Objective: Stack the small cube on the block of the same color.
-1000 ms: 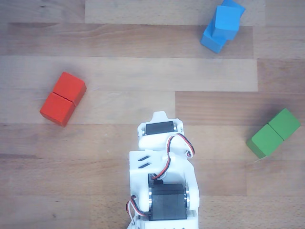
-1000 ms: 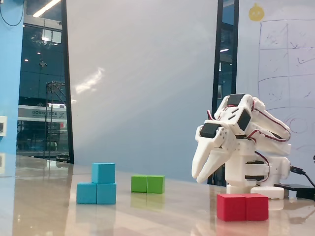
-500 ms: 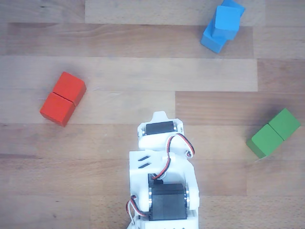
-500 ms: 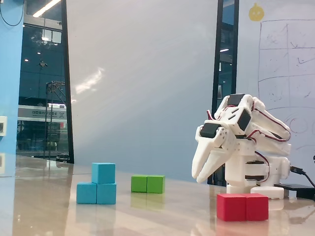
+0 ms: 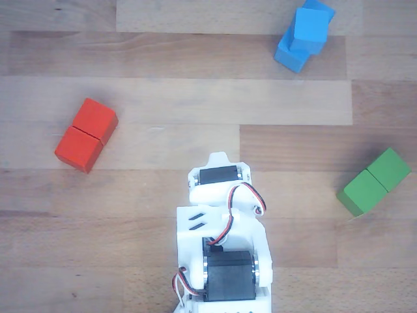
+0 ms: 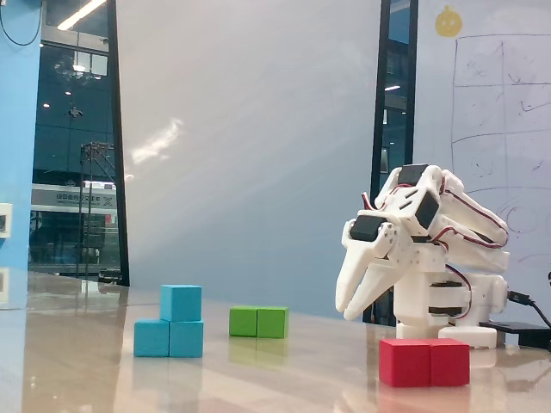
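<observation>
The small light-blue cube (image 5: 311, 23) (image 6: 181, 303) rests on top of two light-blue cubes side by side, sitting over one of them. In the other view this stack is at the top right. My gripper (image 6: 346, 312) hangs well away from the stack, pulled back near the arm's base, pointing down above the table. Its fingertips are together and nothing is between them. The other view shows only the white arm (image 5: 221, 228) from above, at the bottom middle.
Two red cubes side by side lie left of the arm in the other view. Two green cubes side by side lie at the right. The table is wooden planks (image 5: 163, 98).
</observation>
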`<state>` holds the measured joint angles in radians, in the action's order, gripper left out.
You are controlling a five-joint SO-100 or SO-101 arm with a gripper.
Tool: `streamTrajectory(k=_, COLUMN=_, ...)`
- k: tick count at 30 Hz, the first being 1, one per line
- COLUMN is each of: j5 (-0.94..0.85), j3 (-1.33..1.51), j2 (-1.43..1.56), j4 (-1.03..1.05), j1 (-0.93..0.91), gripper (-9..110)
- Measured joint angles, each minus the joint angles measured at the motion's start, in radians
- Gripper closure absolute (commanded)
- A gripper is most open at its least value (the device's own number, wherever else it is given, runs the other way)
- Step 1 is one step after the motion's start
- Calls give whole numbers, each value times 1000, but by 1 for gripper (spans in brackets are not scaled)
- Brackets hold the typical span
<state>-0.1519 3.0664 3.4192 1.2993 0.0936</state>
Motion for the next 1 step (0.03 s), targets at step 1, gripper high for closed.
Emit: streamTrajectory(k=1, j5=0, j3=0, j2=0, j4=0, j1=0, gripper=96)
